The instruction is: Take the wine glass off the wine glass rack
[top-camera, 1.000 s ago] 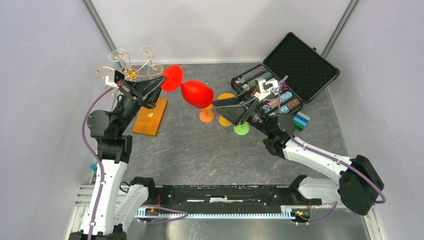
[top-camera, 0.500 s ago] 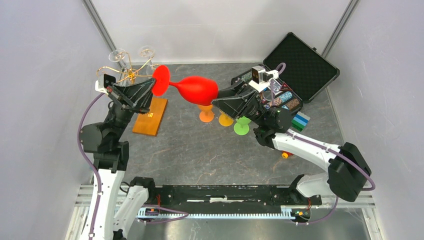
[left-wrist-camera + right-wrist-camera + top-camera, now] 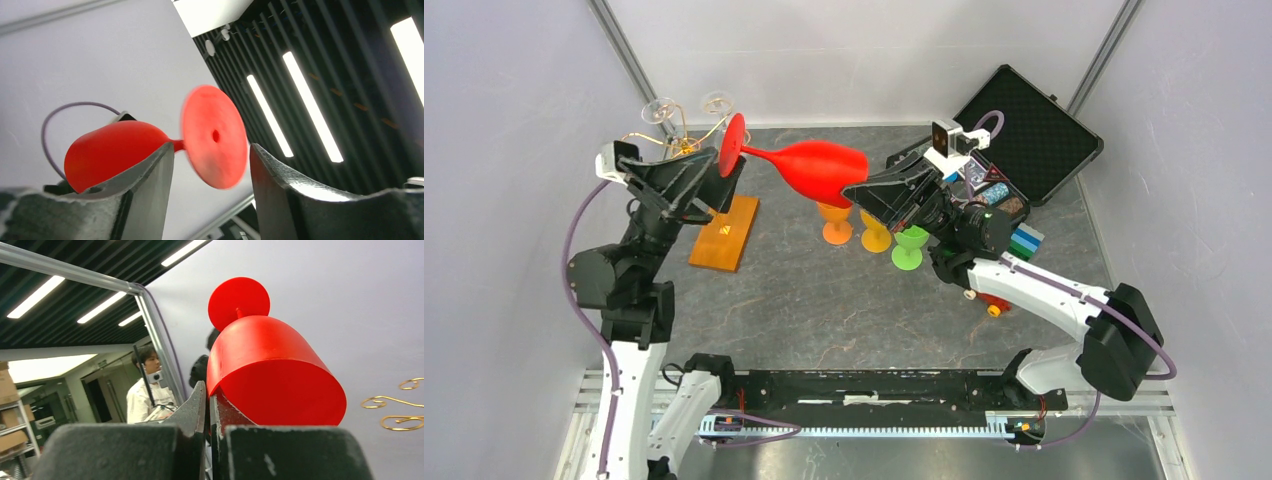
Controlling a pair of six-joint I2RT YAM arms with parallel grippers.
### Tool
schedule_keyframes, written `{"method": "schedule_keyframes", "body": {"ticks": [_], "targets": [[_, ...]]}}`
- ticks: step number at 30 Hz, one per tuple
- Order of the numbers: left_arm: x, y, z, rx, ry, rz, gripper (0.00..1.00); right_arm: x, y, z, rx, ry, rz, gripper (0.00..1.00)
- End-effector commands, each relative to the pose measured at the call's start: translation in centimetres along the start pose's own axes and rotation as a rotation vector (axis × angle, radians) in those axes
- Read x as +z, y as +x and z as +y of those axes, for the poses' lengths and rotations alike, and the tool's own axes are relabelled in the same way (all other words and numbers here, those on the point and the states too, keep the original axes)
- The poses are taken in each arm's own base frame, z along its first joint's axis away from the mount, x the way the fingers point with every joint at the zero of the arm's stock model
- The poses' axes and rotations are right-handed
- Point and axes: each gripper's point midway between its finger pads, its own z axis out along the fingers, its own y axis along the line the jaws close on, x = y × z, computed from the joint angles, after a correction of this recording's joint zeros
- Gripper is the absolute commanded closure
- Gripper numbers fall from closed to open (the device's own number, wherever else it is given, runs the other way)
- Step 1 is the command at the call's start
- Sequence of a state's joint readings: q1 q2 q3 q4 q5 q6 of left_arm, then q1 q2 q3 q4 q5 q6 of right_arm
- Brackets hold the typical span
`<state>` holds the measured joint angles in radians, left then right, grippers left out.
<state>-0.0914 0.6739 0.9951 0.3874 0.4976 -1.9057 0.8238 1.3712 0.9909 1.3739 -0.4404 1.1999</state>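
A red wine glass [image 3: 819,170] hangs level in the air, foot to the left. My right gripper [image 3: 859,192] is shut on the rim of its bowl; the right wrist view has the rim [image 3: 270,370] pinched between the fingers of that gripper [image 3: 209,390]. My left gripper [image 3: 724,185] is open at the foot end. In the left wrist view the round foot [image 3: 215,136] stands between the fingers [image 3: 150,185] of that gripper [image 3: 210,150], with gaps on both sides. The wine glass rack [image 3: 686,145], gold wire on a wooden base [image 3: 724,232], stands behind the left arm.
Two clear glasses [image 3: 662,108] hang on the rack's far side. Two orange goblets [image 3: 837,225] and a green one [image 3: 908,250] stand on the table under the red glass. An open black case [image 3: 1014,130] of poker chips sits at the back right.
My right gripper has closed on the bowl's rim. The left gripper has opened and let go of the foot. The left arm has drawn back to the left, and the glass has turned level.
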Motion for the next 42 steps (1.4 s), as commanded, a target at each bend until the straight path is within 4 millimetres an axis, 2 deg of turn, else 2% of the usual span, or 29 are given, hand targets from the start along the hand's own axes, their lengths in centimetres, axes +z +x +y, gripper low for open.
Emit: {"method": "schedule_keyframes", "body": {"ticks": [1,5,6,9,12,13,14,16,20,23,27,32,36,39,42], "targets": [[-0.7,1.5,-3.1,0.259,0.041,-0.004,0.29,1.2,-1.8,0.0,-0.117,0.014,-0.018,1.0],[-1.4,2.5,-3.4,0.451,0.055,0.027,0.08,0.5,-3.7,-1.9,-0.183,0.144,-0.033,1.0],[-1.7,2.7,-2.9,0.512,0.032,0.037,0.06,0.2,-4.4,-2.3,-0.214,0.185,-0.039,1.0],[-2.5,2.6,-1.1,0.688,-0.069,0.058,0.0,-1.3,-5.7,-5.3,-0.337,0.398,0.025,1.0],[-3.4,2.1,0.5,0.827,-0.179,0.075,0.0,-3.3,-6.4,-7.1,-0.494,0.608,0.164,1.0],[-3.5,1.9,0.8,0.859,-0.201,0.084,0.0,-4.5,-6.2,-7.8,-0.544,0.672,0.24,1.0],[-3.7,1.8,1.1,0.895,-0.222,0.094,0.0,-5.1,-6.3,-7.7,-0.596,0.702,0.302,1.0],[-3.8,1.6,1.5,0.937,-0.249,0.113,0.0,-7.0,-5.8,-7.8,-0.651,0.77,0.442,1.0],[-4.0,2.2,2.4,0.995,-0.244,0.188,0.0,-10.8,-5.2,-6.9,-0.703,0.857,0.588,1.0],[-4.3,1.9,3.2,1.016,-0.272,0.203,0.0,-12.3,-3.8,-6.1,-0.706,0.825,0.705,1.0],[-4.5,0.9,4.1,1.029,-0.328,0.178,0.0,-14.4,-0.8,-5.3,-0.663,0.733,0.882,1.0],[-4.7,0.1,5.0,1.043,-0.37,0.162,0.0,-19.4,1.0,-7.2,-0.629,0.854,1.026,1.0],[-4.7,-0.3,5.7,1.037,-0.39,0.161,0.0,-23.8,3.2,-8.2,-0.543,0.929,1.181,1.0],[-4.8,-0.6,6.3,1.033,-0.405,0.157,0.0,-26.8,3.3,-9.0,-0.534,1.037,1.244,1.0],[-4.8,-0.9,6.8,1.031,-0.42,0.154,0.0,-28.6,3.6,-9.1,-0.518,1.087,1.289,1.0]]}}
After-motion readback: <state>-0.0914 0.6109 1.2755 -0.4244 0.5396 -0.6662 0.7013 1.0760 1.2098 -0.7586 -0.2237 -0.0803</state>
